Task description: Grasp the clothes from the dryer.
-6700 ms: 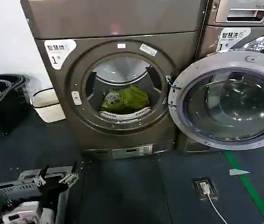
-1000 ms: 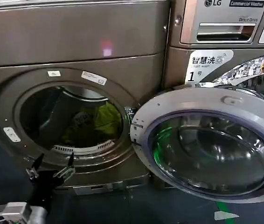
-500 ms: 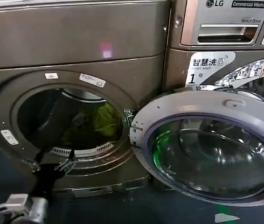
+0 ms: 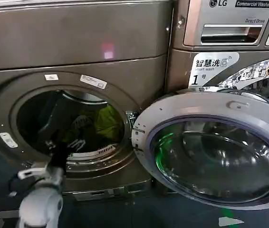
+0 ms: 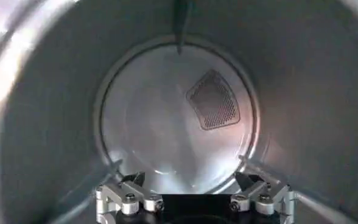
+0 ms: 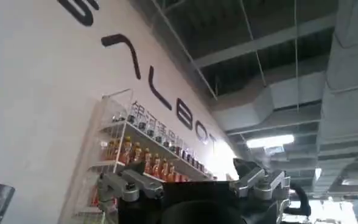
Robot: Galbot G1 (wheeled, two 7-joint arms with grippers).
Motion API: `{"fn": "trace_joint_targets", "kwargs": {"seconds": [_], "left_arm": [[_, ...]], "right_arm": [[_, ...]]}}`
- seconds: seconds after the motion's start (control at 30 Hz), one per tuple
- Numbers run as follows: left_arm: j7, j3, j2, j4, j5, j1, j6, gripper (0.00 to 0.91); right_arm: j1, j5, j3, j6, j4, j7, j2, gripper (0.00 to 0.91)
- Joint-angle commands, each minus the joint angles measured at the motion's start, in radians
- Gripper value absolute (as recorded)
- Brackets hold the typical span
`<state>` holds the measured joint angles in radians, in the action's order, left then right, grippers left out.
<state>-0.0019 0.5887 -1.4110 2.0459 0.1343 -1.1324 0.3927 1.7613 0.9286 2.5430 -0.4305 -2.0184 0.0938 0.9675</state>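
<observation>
The bronze-brown dryer takes up the left of the head view, its round porthole open. The yellow-green clothes lie low at the right of the drum. My left gripper is open inside the porthole, just over the lower rim, left of and below the clothes and apart from them. In the left wrist view the left gripper has its fingers spread wide, with nothing between them, facing the drum's back wall and its mesh vent. My right gripper is open and empty, pointing up at a ceiling.
The silver-rimmed glass door hangs open to the right of the porthole. An LG-marked machine stands behind it at the right. The dark floor lies below. A shelf of bottles hangs on a white wall.
My left gripper has risen from below the porthole's lower rim and moved forward into the opening, nearer the clothes. The clothes and door have not moved.
</observation>
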Motion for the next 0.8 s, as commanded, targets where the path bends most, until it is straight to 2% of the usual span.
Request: {"fn": "trace_joint_targets", "kwargs": {"seconds": [0.03, 0.27, 0.47, 0.57, 0.8], "left_arm": [[-0.010, -0.059, 0.010, -0.387, -0.021, 0.339, -0.036, 0.907], [-0.014, -0.099, 0.006, -0.604, -0.014, 0.506, -0.067, 0.907], [-0.011, -0.139, -0.011, -0.809, -0.032, 0.663, -0.139, 0.907], [-0.013, -0.144, -0.025, -0.983, -0.042, 0.766, -0.176, 0.907], [-0.008, -0.162, -0.032, -1.170, -0.049, 0.885, -0.227, 0.907]], "right_arm": [[0.009, 0.000, 0.015, -0.002, -0.003, 0.002, -0.001, 0.907], [0.004, 0.002, 0.009, 0.000, -0.007, 0.008, 0.002, 0.907], [0.007, 0.019, 0.020, 0.005, -0.005, 0.005, -0.005, 0.907], [0.009, 0.058, 0.040, 0.002, -0.002, -0.001, -0.013, 0.907], [0.013, 0.065, 0.054, 0.006, 0.008, 0.001, -0.016, 0.907]]}}
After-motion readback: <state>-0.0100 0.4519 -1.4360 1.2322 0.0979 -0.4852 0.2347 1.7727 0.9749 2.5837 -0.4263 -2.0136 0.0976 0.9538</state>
